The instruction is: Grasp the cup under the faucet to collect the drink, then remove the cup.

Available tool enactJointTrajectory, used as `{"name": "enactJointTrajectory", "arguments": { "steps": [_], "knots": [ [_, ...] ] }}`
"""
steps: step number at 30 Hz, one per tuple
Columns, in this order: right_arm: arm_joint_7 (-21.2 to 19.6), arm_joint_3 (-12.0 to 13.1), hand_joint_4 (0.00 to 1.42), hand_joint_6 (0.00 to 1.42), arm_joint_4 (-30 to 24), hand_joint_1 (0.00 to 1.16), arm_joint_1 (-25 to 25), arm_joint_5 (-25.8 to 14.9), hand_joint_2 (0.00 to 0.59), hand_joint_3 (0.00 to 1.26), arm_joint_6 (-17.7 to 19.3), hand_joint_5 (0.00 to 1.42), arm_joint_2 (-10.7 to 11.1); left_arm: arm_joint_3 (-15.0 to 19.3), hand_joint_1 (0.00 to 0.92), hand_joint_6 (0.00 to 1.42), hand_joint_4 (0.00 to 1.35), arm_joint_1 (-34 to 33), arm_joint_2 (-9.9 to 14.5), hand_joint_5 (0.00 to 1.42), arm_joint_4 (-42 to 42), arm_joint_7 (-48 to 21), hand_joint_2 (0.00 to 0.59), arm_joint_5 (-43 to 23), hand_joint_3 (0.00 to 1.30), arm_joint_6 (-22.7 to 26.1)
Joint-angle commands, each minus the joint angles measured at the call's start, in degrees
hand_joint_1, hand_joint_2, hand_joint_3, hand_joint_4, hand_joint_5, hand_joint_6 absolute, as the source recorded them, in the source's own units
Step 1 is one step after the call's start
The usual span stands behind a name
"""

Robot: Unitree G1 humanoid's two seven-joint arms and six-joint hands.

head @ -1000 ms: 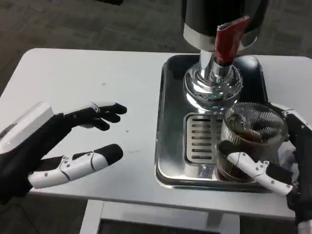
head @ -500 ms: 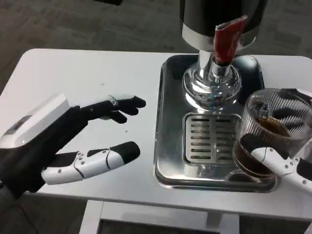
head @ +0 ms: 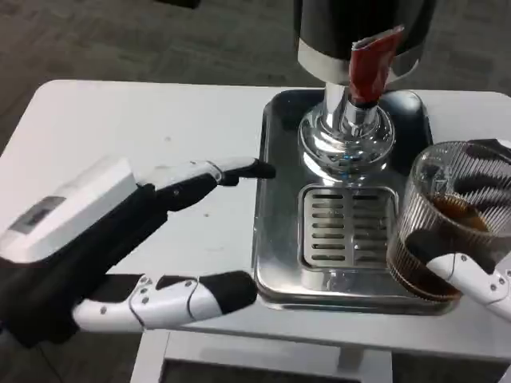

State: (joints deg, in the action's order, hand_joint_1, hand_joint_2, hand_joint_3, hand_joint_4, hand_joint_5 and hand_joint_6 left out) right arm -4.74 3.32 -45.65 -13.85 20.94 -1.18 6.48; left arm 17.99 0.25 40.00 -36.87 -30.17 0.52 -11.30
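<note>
Most of the job looks done: my right hand (head: 471, 275) grips the ribbed cup (head: 451, 215), part-filled with dark drink, beside the drip tray (head: 271, 239); left hand (head: 112, 239) spread, holding nothing.

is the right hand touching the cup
Touching. The head view shows the right hand gripping the clear ribbed cup of dark drink: a white finger wraps across its lower front and dark fingers press its far side.
</note>
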Motion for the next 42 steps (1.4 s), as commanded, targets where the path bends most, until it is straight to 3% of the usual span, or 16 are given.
{"name": "enactJointTrajectory", "arguments": {
  "steps": [1,13,23,42],
  "knots": [
    [1.14,0.55,1.24,1.42,-2.88,0.87,-1.31,-1.49,0.21,1.05,3.61,1.42,0.35,2.67,0.0,0.18,0.11,3.59,0.7,0.15,-3.69,-1.39,0.087,-0.51,0.2,-0.05],
    [4.22,-0.32,1.27,1.42,-4.83,0.87,-1.36,-2.29,0.213,1.05,3.53,1.42,0.76,6.63,0.0,0.13,0.04,7.48,1.11,0.09,-11.66,-3.67,0.087,-1.06,0.15,2.68],
    [6.91,-1.88,1.27,1.42,-5.72,0.87,-0.81,-2.03,0.212,1.07,3.25,1.42,1.22,12.23,0.0,0.11,0.0,13.3,0.47,0.05,-16.93,-5.7,0.086,0.24,0.12,2.71],
    [9.98,-8.48,1.27,1.42,-4.85,0.88,1.45,3.46,0.214,1.07,3.66,1.42,4.56,19.82,0.0,0.05,0.0,19.57,-0.72,0.0,-20.2,-7.5,0.092,1.86,0.04,2.62]
  ]
}}
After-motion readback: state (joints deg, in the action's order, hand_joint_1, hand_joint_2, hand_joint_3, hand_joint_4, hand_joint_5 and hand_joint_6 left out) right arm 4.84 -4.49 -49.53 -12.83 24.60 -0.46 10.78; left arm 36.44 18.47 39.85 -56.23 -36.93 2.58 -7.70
